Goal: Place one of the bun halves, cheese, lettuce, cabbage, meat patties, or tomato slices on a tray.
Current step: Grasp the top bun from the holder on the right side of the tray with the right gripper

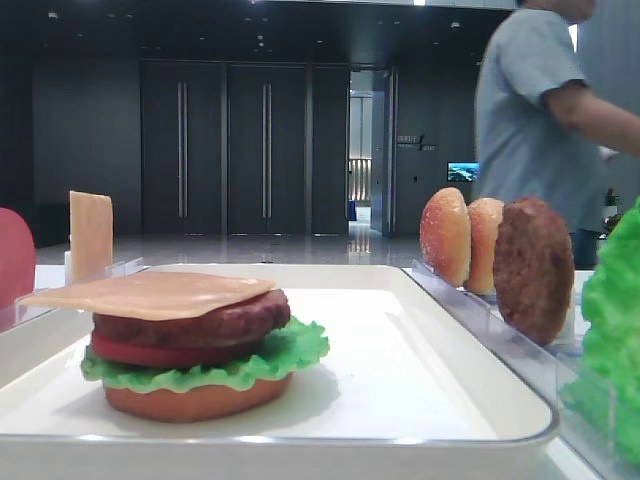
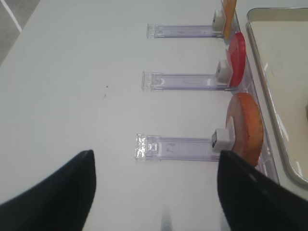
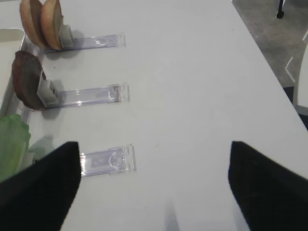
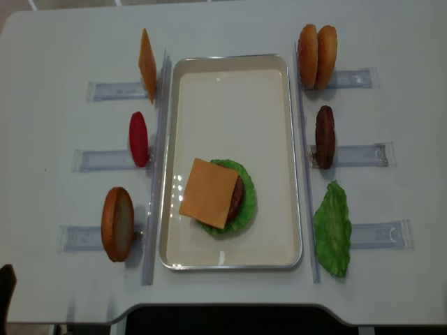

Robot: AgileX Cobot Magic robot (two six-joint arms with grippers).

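The white counter (image 4: 230, 293) carries the tray (image 4: 283, 160), long axis running front to back. A cheese (image 4: 209, 192) square tops the stacked burger, turned slightly. Both claws (image 3: 154, 192) (image 2: 156, 192) are spread, holding nothing.

Demo hall or lab lobby: white table (image 4: 230, 293) holding clear slotted racks (image 3: 91, 95), dark panelled wall with tall doors (image 1: 225, 150) at 12 o'clock, bystander (image 1: 540, 110) at 2 o'clock.
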